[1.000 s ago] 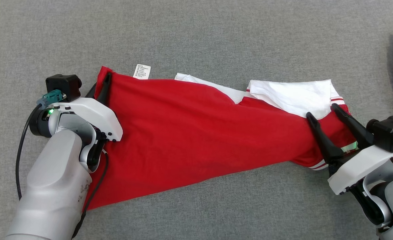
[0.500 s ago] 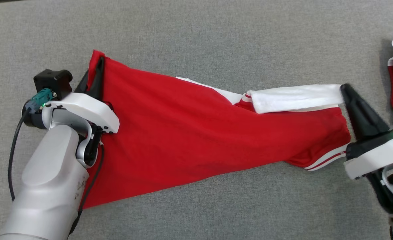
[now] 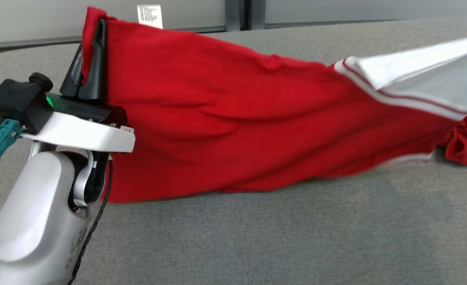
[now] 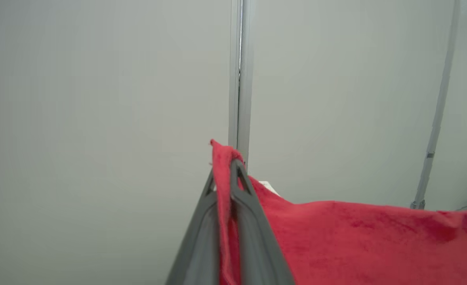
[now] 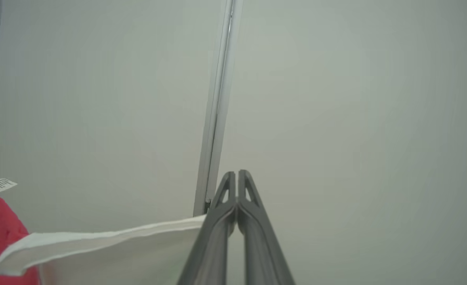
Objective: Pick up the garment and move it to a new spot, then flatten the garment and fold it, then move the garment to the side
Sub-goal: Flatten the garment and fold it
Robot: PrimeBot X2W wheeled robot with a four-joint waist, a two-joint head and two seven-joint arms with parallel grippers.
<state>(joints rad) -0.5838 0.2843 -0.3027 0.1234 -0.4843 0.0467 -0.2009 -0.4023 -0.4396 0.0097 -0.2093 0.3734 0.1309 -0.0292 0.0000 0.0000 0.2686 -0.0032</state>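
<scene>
Grey fabric worktop (image 3: 257, 237) runs back to pale wall panels. At one red corner of the red-and-white garment (image 3: 225, 118) the left fingers (image 3: 100, 39) are pressed together on the cloth, with the care label (image 3: 150, 15) just beside their tips. The right fingers (image 5: 237, 178) are also closed, pinching the white sleeve edge. Between them the cloth hangs stretched, its lower hem on the worktop. The pick-up looks under way; relocating, flattening, folding and setting aside remain. Bare worktop lies beneath the fingers, but a bunched red cloth (image 3: 465, 146) crowds the right fingers' side.

Grey surface (image 3: 257, 237) (red heap (image 3: 466, 147) aboard)
</scene>
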